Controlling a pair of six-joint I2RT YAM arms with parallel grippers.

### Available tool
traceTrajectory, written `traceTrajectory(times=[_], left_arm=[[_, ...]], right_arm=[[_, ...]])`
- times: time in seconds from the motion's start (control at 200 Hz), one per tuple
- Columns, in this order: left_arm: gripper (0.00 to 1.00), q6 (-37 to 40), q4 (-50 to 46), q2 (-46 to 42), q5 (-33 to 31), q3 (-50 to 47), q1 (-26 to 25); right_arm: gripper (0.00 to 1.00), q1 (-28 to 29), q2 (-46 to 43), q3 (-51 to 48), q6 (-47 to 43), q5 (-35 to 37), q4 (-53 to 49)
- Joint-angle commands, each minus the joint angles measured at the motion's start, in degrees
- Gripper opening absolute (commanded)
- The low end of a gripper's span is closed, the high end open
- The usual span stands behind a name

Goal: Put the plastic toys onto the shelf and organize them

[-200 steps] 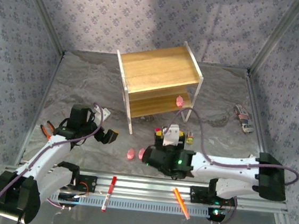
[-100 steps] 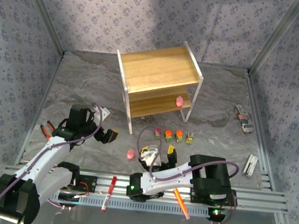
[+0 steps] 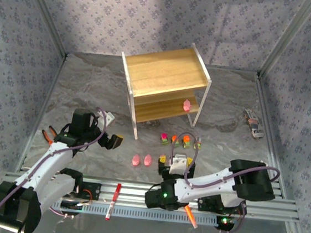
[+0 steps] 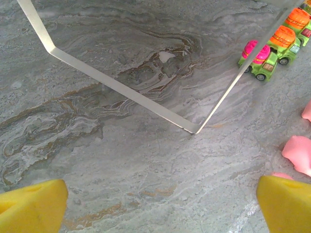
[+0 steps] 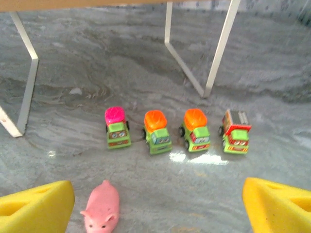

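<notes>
The shelf point(image 3: 165, 78) stands at the table's middle back, with one pink figure point(image 3: 187, 105) on its lower board. In front of it a row of small green trucks point(image 3: 181, 141) sits on the table: pink-topped point(image 5: 116, 127), two orange-topped point(image 5: 156, 131) point(image 5: 195, 129), and a red-and-grey one point(image 5: 236, 130). Two pink figures point(image 3: 141, 160) lie left of my right gripper point(image 3: 176, 160). That gripper point(image 5: 155, 213) is open and empty, low, facing the trucks, a pink pig figure point(image 5: 102, 213) by its left finger. My left gripper point(image 3: 111, 141) point(image 4: 158, 208) hovers open and empty over bare table, with trucks point(image 4: 260, 58) and a figure point(image 4: 299, 153) to its right.
Orange-handled pliers point(image 3: 48, 134) lie at the left edge. A red marker point(image 3: 112, 200) and an orange marker point(image 3: 189, 212) rest on the front rail. A small grey-and-red object point(image 3: 253, 124) lies at the right. The shelf's white frame foot point(image 4: 121, 90) crosses the left wrist view.
My right arm has swung back near the front rail and its gripper now sits just before the trucks, jaws wider than before. The left arm has not moved.
</notes>
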Motion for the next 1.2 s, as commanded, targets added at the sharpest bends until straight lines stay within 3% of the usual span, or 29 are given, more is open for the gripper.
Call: traceTrajectory(times=[0.0,0.105,0.36,0.63,1.009,1.194], left_arm=[[1.00,-0.2,0.3,-0.4,0.0,-0.3,-0.3],[1.00,-0.3,0.5,-0.3,0.2,-0.2,-0.3],[1.00,-0.1,0.0,-0.7,0.3,-0.3,-0.3],[1.00,0.0,-0.2,-1.1,0.4,-0.4,-0.3],[1.00,0.1,-0.3,-1.0,0.2,-0.4,-0.3],[1.00,0.1,-0.1,-0.9,0.2,-0.5,-0.3]], right_arm=[[0.91,-0.9,0.0,2.0,-8.6,-6.1,9.4],[0.92,-2.9,0.6,2.0,-14.9,-11.1,14.7],[0.93,-5.1,4.1,1.1,-19.4,-19.1,22.4],[0.94,-7.1,4.4,-0.1,-18.7,-21.0,22.5],[0.73,-9.2,4.3,-2.8,-20.4,-22.0,27.7],[0.69,-10.1,4.5,-2.5,-21.8,-22.5,28.9]])
